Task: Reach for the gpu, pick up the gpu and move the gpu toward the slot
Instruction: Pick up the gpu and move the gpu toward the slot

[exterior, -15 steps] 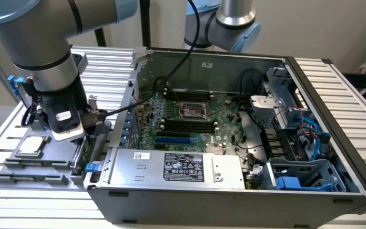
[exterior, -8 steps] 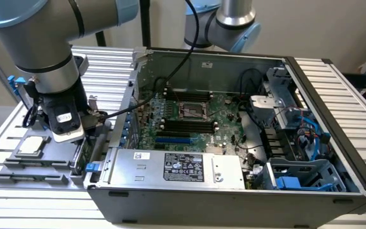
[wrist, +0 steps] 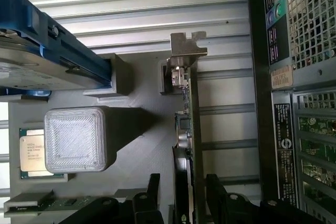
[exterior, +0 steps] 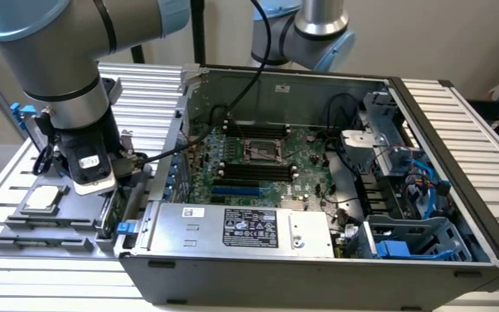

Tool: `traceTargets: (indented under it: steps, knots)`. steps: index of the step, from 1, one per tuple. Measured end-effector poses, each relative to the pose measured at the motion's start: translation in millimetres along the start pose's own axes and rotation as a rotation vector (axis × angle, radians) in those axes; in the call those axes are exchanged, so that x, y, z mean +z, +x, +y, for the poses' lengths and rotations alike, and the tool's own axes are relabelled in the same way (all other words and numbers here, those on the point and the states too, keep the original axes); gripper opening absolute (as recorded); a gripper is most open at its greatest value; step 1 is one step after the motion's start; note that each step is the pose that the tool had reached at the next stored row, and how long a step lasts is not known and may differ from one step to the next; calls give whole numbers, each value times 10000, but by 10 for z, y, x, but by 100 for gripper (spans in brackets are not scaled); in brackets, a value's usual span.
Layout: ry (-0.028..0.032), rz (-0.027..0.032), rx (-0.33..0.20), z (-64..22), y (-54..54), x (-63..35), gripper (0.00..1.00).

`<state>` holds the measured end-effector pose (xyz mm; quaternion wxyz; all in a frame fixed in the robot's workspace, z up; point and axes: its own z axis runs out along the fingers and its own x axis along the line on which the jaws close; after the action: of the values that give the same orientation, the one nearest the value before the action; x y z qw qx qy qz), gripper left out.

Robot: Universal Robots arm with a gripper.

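The gripper straddles the edge-on gpu, which stands upright in the grey tray. Its fingers are spread apart, with a gap visible beside the card.

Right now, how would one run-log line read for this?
stage: reach | tool: open, astride gpu | gpu: edge-on in grey tray, unlifted | computer case: open
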<state>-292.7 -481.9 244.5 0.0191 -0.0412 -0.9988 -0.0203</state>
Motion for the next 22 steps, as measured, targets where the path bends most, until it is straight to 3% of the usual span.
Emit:
traceTargets:
  steps: [5,6,17,22]
  knots:
    - [-2,4,-1,1,-4,9,45]
    - [-4,3,-1,1,-7,10,39]
    - [-2,7,-1,21,-14,25,39]
    - [0,9,-1,25,-14,32,27]
